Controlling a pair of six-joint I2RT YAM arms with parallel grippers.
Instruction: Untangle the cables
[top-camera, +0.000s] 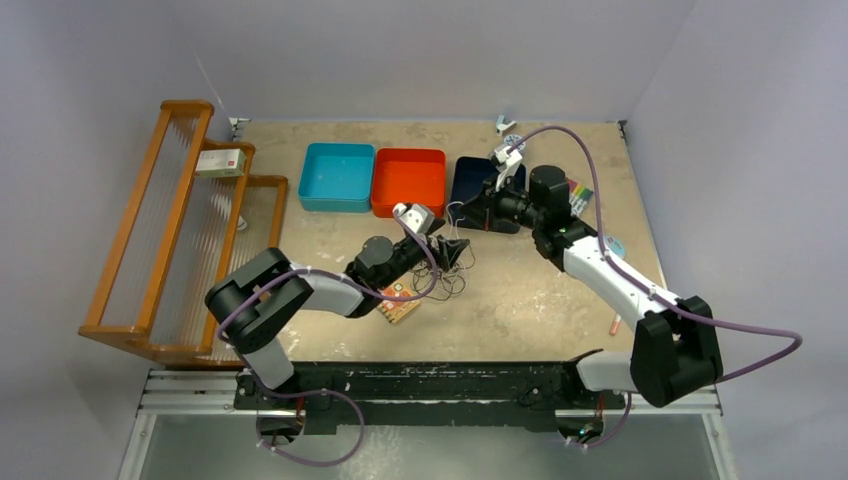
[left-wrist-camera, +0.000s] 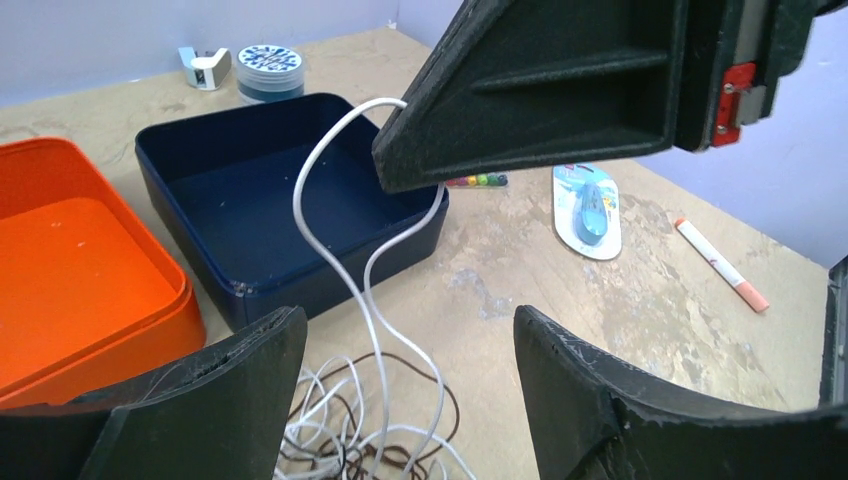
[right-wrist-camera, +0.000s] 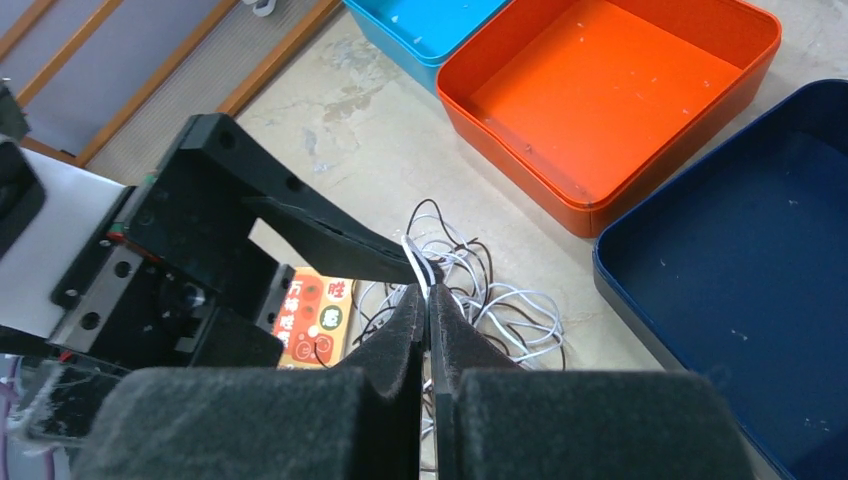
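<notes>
The right gripper (right-wrist-camera: 428, 296) pinches a white strand (left-wrist-camera: 298, 195) above the cables (right-wrist-camera: 505, 305) (left gripper (left-wrist-camera: 405, 335) gapes).

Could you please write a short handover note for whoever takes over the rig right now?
Grippers: the right gripper is shut on a white cable, holding it up. The left gripper is open and well above the pile. The raised strand hangs between its fingers, ungripped.
Cables: the rest lie in a tangled pile of white and dark cables, on the near side of the navy bin and the orange bin.
Done: one white strand is partly raised, and its lower end runs into the pile.
Left: free that cable, then separate the others.
</notes>
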